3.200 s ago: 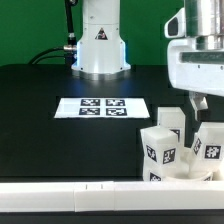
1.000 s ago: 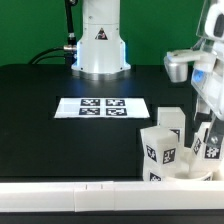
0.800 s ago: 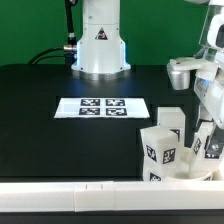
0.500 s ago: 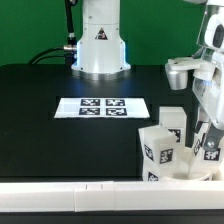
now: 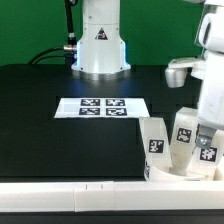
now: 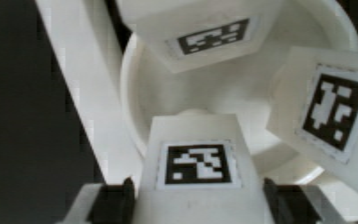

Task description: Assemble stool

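The white stool stands upside down at the exterior view's lower right: the round seat (image 5: pixel 170 172) lies flat with three stubby tagged legs (image 5: pixel 154 141) sticking up from it. My gripper (image 5: pixel 207 130) has come down over the rightmost leg (image 5: pixel 204 153). In the wrist view that leg (image 6: pixel 201 165) sits between my two fingers (image 6: pixel 112 201), which press on its sides. Two more tagged legs (image 6: pixel 213 36) and the seat (image 6: pixel 179 100) show beyond it.
The marker board (image 5: pixel 102 107) lies flat on the black table's middle. The long white L-shaped rail (image 5: pixel 80 195) runs along the front edge, close to the stool. The arm's white base (image 5: pixel 100 45) stands at the back.
My gripper has come down onto the rightmost leg. The stool's legs have shifted, with the two other legs now further apart in the exterior view and slightly tilted.
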### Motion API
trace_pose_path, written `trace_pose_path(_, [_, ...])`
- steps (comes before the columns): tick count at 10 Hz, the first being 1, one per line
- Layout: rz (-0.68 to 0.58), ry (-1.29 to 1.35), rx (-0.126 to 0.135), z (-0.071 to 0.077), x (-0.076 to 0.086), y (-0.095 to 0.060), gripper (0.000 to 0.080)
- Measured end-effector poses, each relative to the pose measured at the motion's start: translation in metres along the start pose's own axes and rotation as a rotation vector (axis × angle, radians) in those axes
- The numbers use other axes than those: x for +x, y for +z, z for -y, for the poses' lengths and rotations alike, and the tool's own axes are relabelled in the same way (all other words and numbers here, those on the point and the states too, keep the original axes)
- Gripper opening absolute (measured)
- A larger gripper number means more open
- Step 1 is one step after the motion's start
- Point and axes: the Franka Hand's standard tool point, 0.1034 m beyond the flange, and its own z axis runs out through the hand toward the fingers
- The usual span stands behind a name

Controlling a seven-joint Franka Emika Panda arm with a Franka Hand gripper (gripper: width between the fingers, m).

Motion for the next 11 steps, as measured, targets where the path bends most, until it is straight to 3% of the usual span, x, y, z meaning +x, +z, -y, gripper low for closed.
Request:
trace_pose_path(1, [-0.004, 0.242, 0.024, -0.003, -0.004, 0.0, 0.0339])
trace_pose_path(3, [0.07, 0.67, 0.111, -0.002, -0.004, -0.001, 0.0339])
trace_pose_path(8, [0.089, 1.01, 0.102, -0.005, -0.005, 0.0, 0.0339])
trace_pose_path(11, [0.079, 1.537, 0.101, -0.017, -0.017, 0.003, 0.0339])
